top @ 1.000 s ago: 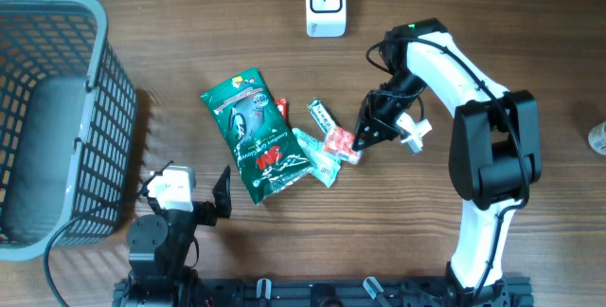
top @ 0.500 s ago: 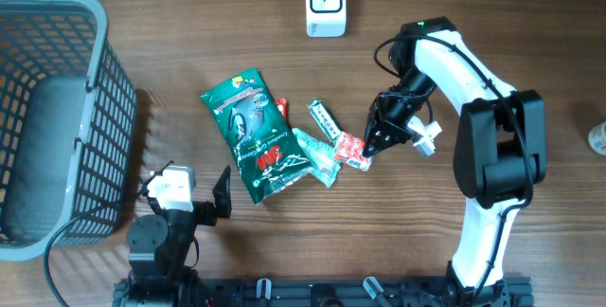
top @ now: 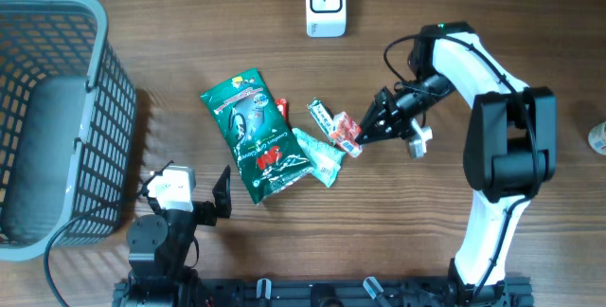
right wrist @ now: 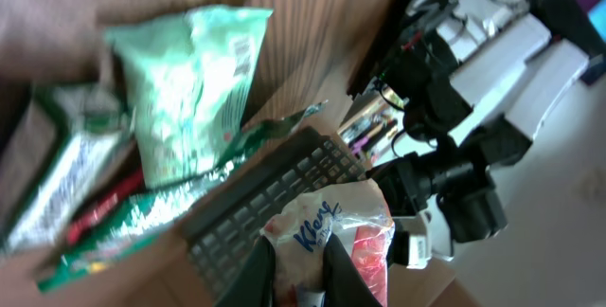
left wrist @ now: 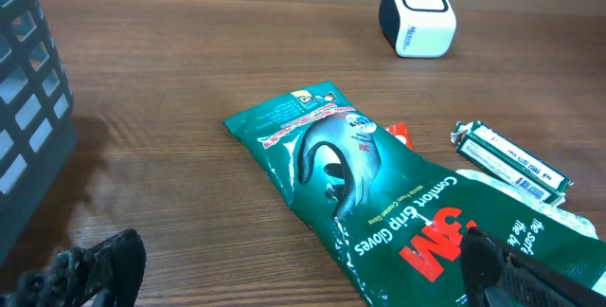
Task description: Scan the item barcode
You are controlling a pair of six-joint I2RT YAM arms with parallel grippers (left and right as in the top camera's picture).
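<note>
My right arm (top: 473, 70) has swung its wrist outward to the right. Its gripper (top: 364, 136) stays clenched on the tissue packet (top: 347, 133), just right of the loose wrappers (top: 317, 155). The packet is well short of the far scanner (top: 325, 4), so in my judgement no scan yet. Left gripper (top: 218, 198) released, idle.

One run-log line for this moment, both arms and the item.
right tool: shut on red-and-white packet | packet: away from scanner | left tool: open, empty
</note>
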